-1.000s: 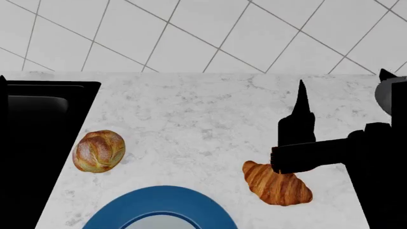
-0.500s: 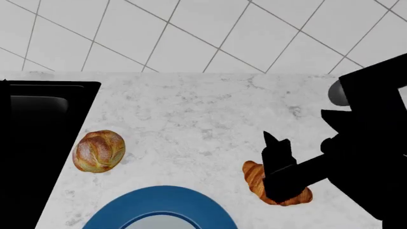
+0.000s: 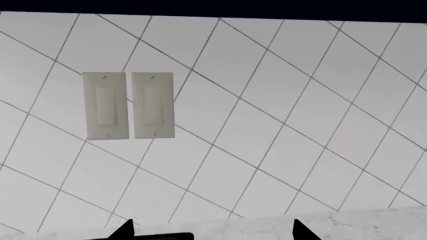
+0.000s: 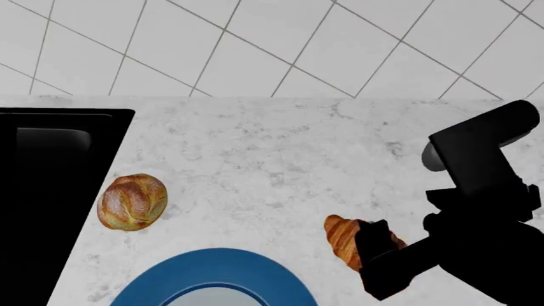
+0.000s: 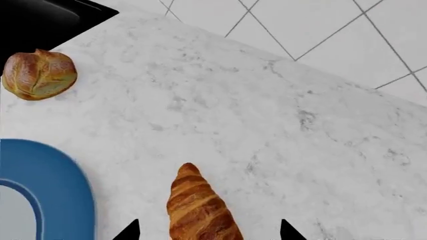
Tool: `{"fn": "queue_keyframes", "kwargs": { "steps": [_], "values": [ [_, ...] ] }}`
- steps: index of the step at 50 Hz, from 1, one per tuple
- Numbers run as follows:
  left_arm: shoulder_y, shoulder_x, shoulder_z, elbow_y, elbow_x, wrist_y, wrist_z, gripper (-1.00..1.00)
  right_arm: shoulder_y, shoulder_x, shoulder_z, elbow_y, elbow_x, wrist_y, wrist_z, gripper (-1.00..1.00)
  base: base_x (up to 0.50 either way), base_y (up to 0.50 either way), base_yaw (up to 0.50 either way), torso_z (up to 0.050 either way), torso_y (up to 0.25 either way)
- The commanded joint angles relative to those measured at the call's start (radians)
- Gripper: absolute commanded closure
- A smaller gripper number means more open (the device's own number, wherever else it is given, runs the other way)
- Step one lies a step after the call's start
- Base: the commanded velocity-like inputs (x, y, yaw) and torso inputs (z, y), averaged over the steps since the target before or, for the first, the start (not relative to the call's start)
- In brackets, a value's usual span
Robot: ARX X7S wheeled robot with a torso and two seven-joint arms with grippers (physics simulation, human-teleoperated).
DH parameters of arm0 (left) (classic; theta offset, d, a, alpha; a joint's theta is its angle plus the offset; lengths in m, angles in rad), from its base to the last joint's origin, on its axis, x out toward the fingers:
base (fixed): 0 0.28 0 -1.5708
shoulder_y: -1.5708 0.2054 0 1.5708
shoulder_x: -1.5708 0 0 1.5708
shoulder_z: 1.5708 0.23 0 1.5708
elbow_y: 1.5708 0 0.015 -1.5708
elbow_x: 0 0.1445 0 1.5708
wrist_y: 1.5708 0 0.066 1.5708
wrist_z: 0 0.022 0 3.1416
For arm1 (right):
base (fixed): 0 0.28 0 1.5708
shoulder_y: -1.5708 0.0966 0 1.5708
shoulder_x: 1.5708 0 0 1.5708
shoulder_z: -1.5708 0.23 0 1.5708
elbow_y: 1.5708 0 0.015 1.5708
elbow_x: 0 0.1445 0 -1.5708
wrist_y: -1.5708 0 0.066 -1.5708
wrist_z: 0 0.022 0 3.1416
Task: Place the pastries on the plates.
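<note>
Croissant point(image 5: 199, 210) lies between the spread right fingers point(image 5: 128, 231), untouched.

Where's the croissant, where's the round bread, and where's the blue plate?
croissant point(image 5: 197, 207): right wrist view, on the ridged middle of its back.
bread roll point(image 4: 132, 201): head view, on the centre of its crust.
blue plate point(image 4: 183, 271): head view, on its wide blue rim.
</note>
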Motion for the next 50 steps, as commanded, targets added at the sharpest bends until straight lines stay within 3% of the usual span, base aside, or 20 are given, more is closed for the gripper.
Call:
{"fn": "queue_keyframes", "kwargs": {
  "steps": [1,20,50],
  "values": [
    [0.019,-0.006,-0.012,0.014,-0.019,0.001,-0.006,-1.0,0.039,0.006,-0.129,0.097,-0.093,-0.065,-0.07,-1.0,0.0,0.0,0.0,0.0,0.0],
    [0.007,-0.01,-0.023,0.037,-0.083,-0.027,-0.052,-1.0,0.149,-0.043,-0.262,0.159,-0.153,-0.078,-0.137,-1.0,0.0,0.0,0.0,0.0,0.0],
    [-0.011,-0.038,-0.048,0.056,-0.18,-0.055,-0.113,-1.0,0.183,-0.091,-0.391,0.282,-0.227,-0.146,-0.211,-1.0,0.0,0.0,0.0,0.0,0.0]
  ]
}}
